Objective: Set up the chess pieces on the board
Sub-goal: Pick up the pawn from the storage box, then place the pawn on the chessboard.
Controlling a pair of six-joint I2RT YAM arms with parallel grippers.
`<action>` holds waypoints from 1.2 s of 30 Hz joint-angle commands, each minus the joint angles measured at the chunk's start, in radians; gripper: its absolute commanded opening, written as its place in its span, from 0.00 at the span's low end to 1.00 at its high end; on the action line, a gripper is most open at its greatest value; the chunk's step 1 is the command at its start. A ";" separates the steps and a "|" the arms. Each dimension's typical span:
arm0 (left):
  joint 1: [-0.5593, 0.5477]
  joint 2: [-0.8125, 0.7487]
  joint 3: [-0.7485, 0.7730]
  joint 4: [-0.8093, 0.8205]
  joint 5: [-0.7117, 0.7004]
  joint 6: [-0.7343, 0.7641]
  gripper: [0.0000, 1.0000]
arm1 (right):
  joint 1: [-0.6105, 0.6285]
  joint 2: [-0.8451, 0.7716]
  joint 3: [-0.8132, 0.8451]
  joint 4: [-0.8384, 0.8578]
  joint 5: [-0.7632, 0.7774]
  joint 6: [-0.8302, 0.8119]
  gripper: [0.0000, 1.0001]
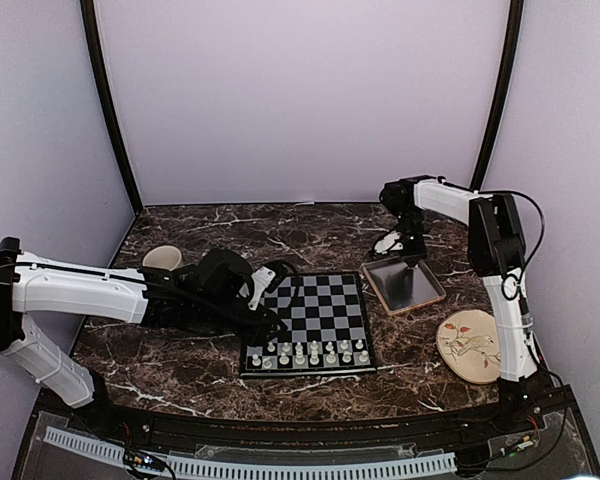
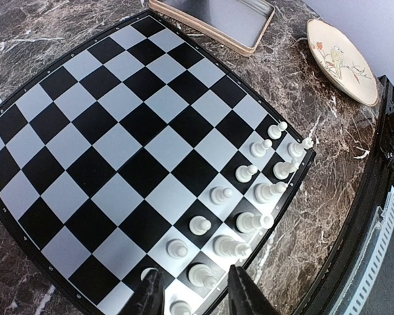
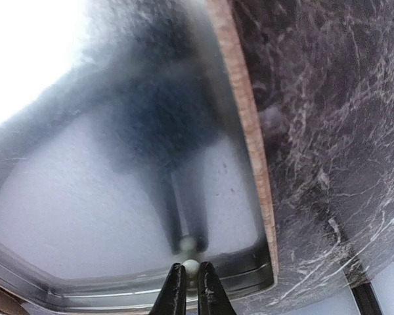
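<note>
Here the right fingers [image 3: 176,292] are closed on the round head of a tiny white chess piece [image 3: 191,266] in the metal tray [image 3: 249,125]. Light, stiff and smooth, it could slip, so a pinch just under the head seems safest. The left fingers [image 2: 246,295] hang apart, empty, over the board [image 2: 118,151] and its two rows of pieces [image 2: 247,172].

Left arm [image 1: 80,290] lay extended toward 3 o'clock, left gripper [image 2: 196,296] with jaws apart. Right arm [image 1: 500,250] stood toward 12 o'clock, forearm bent to 9 o'clock; right gripper [image 3: 190,274] pinched a chess piece [image 3: 190,266].
</note>
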 commanded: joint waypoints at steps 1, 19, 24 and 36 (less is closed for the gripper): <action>-0.007 -0.020 -0.001 0.006 0.007 0.001 0.35 | -0.012 -0.042 0.013 -0.086 -0.189 0.064 0.07; 0.002 -0.042 0.012 0.048 -0.152 -0.006 0.35 | 0.203 -0.505 -0.552 0.554 -1.108 0.603 0.10; 0.011 -0.063 0.004 0.060 -0.181 -0.020 0.35 | 0.276 -0.545 -0.782 1.010 -1.070 0.802 0.10; 0.016 -0.086 -0.033 0.077 -0.179 -0.041 0.36 | 0.334 -0.446 -0.874 1.201 -0.977 0.866 0.17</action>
